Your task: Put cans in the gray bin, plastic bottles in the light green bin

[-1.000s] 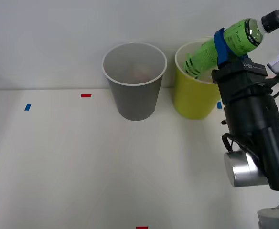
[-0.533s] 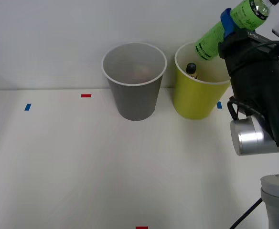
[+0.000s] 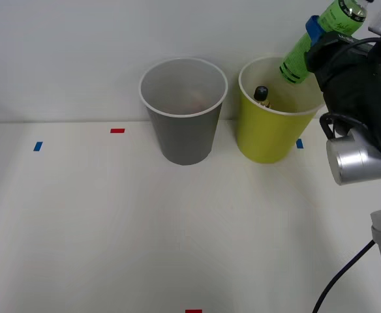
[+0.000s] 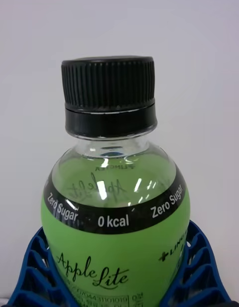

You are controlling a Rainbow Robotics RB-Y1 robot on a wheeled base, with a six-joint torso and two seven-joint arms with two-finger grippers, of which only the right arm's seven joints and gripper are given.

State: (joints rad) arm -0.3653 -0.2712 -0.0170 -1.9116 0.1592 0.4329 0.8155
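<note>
The right gripper (image 3: pixel 316 34) was clamped around the green Apple Lite bottle (image 3: pixel 320 34), tilted bottom-down over the light green bin (image 3: pixel 262 140), where another bottle (image 3: pixel 261 94) sat. Drop-off stage, I'd say; next it just needed letting go.

White table (image 3: pixel 112 222); plain pale wall (image 3: pixel 60 52) behind.

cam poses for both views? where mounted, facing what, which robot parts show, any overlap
Front view: above the arms, looking forward and down at the white table, round dark-gray bin and yellow-green bin; black right arm shows.
Right wrist view: on the right wrist, facing the black-capped green plastic bottle; blue ribbed fingers of the right hand show.
Shared: that bottle, gripped.
</note>
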